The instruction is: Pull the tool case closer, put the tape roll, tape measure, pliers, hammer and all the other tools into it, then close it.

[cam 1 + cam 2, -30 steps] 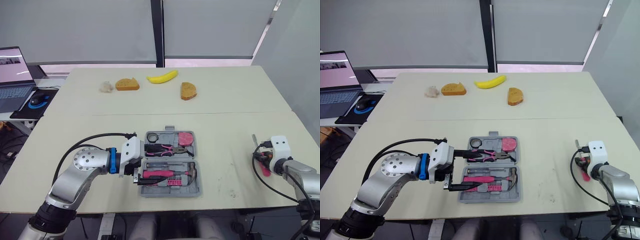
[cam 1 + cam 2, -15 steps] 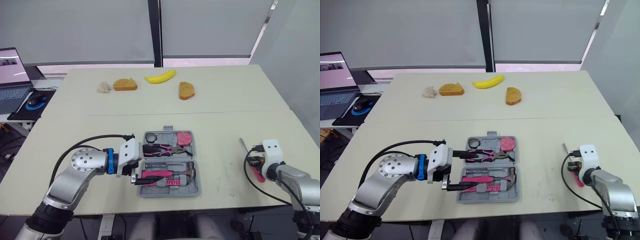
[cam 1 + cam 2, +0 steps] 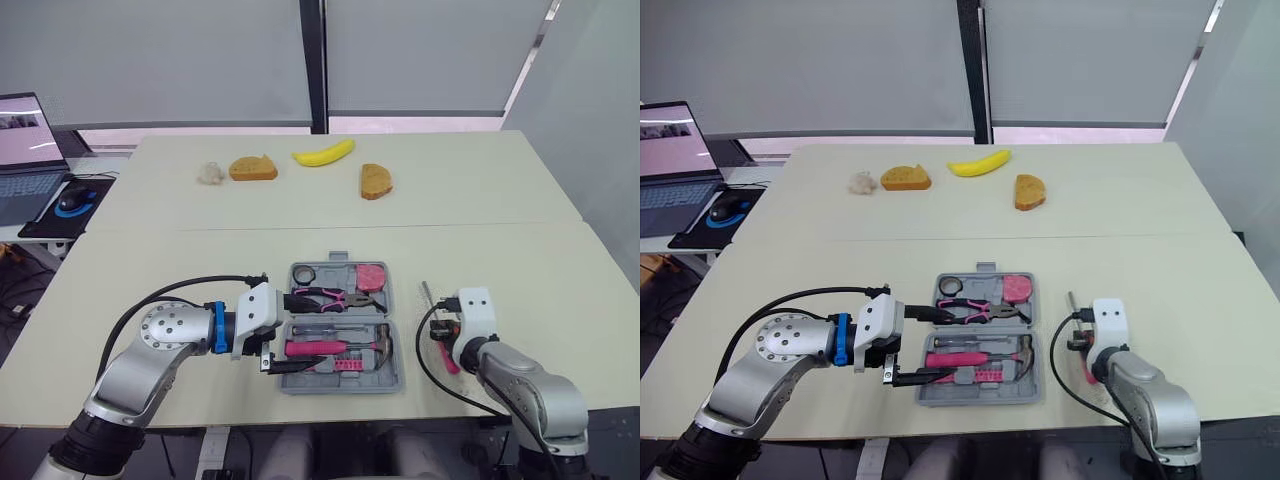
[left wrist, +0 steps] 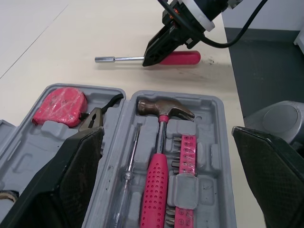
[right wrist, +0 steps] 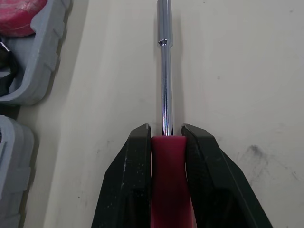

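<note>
- Right, the tool case [image 3: 340, 325] lies open in front of me, and I place everything else by it.
- Its far half holds the tape roll [image 3: 305, 273], the pliers [image 3: 326, 297] and the pink tape measure [image 3: 372, 275]. Its near half holds the hammer [image 4: 159, 142] and a pink bit holder [image 4: 186, 154].
- The one tool I see outside is a screwdriver [image 5: 165, 80], just beside the case's right edge and apart from it.
- My right gripper [image 5: 166, 135] is clamped on its red handle, a finger on each side, with the chrome shaft running straight out beyond the fingertips.
- That long axis runs roughly along the case's right edge, tip pointing away from me (not into the case). I judge the coming move needs a carry leftward over the rim, and probably a turn to line the shaft up with a free recess.
- I can't tell whether the shaft rests on the table [image 3: 480, 240] or hangs just above it.
- My left gripper [image 3: 297, 331] sits at the case's left edge with its jaws wide apart, holding nothing.
- The right arm is plainly the nearer one. The left is across the case from the screwdriver, and I judge it better used to steady the case.
- Which recess is free I can't make out; a slim metal rod [image 4: 130, 161] already lies beside the hammer.
- Closing the case comes after that.
</note>
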